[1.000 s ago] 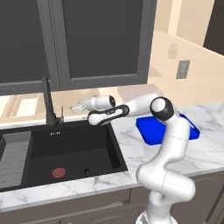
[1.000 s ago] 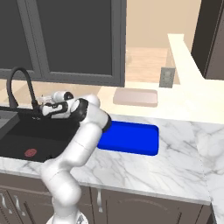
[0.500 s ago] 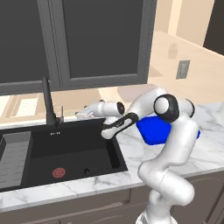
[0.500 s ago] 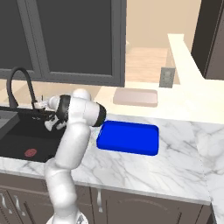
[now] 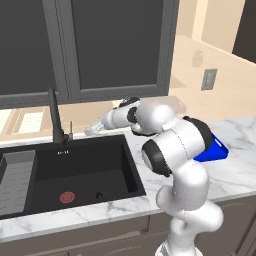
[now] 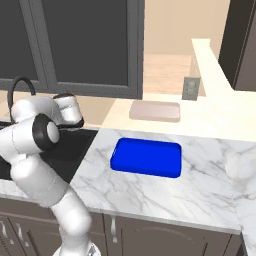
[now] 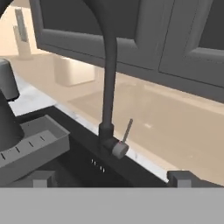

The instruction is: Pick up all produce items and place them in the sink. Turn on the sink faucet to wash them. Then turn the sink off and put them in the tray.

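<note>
The black sink [image 5: 112, 172] with its red drain [image 5: 67, 197] is set in the marble counter. The slim black sink faucet [image 5: 54, 116] rises at its back rim, its small lever [image 5: 70, 129] on the right side. My gripper [image 5: 91, 132] hovers just right of that lever, open and holding nothing. In the hand view the faucet [image 7: 108, 78] and lever [image 7: 127, 130] stand straight ahead of the open gripper [image 7: 111, 179]. The blue tray [image 6: 146, 157] lies flat on the counter right of the sink. A tiny dark lump [image 5: 98, 195] on the basin floor is too small to identify.
A grey ribbed drying rack [image 5: 17, 175] fills the sink's left end. A pale beige reflection of the tray shows behind it in the glossy wall. Dark cabinet doors [image 5: 115, 45] hang above the counter. My arm's elbow [image 5: 172, 145] bulks over the sink's right rim.
My elbow has swung over and toward the cameras. The hand has dipped slightly and stays beside the faucet lever. The jaws have stayed wide apart.
</note>
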